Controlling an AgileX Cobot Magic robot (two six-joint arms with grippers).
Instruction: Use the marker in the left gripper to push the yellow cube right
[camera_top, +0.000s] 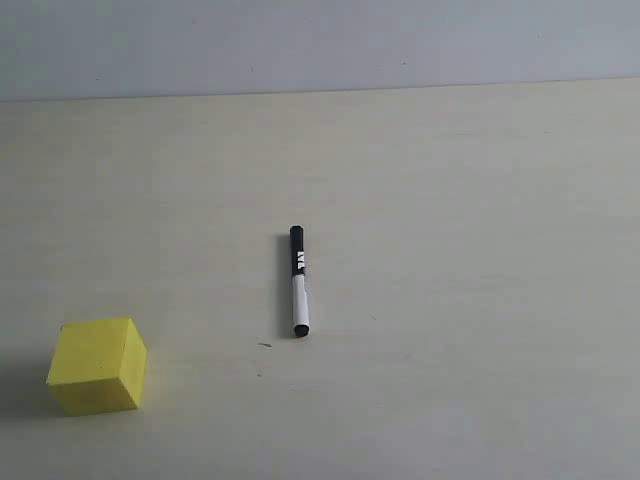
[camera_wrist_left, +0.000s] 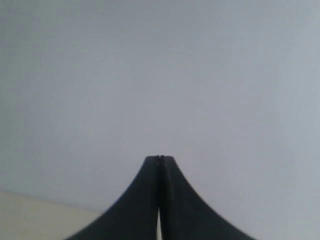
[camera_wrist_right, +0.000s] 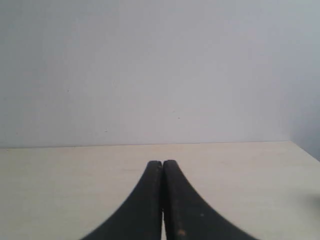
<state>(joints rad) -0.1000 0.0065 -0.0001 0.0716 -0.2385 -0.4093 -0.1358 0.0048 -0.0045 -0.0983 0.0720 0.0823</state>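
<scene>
Yellow marks only one thing on the pale table: the single yellow cube, which sits well apart from the marker, off to its left and nearer the camera in the exterior view. The one marker lies flat on the tabletop near the middle. Its black cap half points away toward the wall, and its white barrel runs toward the camera. Nothing touches it, and no arm or claw appears in this view.

The two wrist views show what the exterior view does not, namely the two grippers. The left gripper is clenched, its two black fingers pressed together at the tips with nothing between them. It faces mostly blank grey wall, with just a corner of table at the frame's edge. The right gripper is likewise clenched on nothing, its two fingers meeting along their length. It looks out low across bare tabletop to where table meets wall.

Neither wrist view shows the marker or the cube, so where the grippers stand relative to the marker cannot be told.
</scene>
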